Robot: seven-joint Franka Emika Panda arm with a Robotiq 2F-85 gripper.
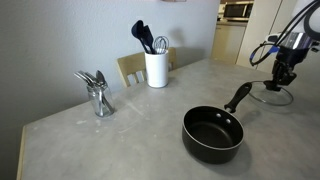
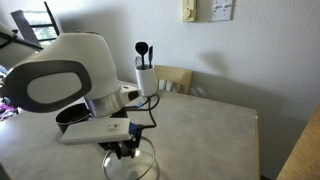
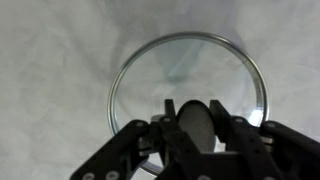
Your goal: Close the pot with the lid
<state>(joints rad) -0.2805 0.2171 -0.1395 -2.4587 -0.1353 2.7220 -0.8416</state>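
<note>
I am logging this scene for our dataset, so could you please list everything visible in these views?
pot: one, black, on the table, long handle pointing toward the lid.
lid: one, clear glass with a metal rim, held above the table just past the handle's end.
crock: one, white, at the table's far edge, holding black utensils.
metal cutlery: several pieces, silvery, in a jar on the table, apart from the pot.
chair: one, light wood, behind the table beside the crock.
table: one, grey.
arm: one, white.
gripper: one, black, down over the lid's centre; it grips the lid's knob.
</note>
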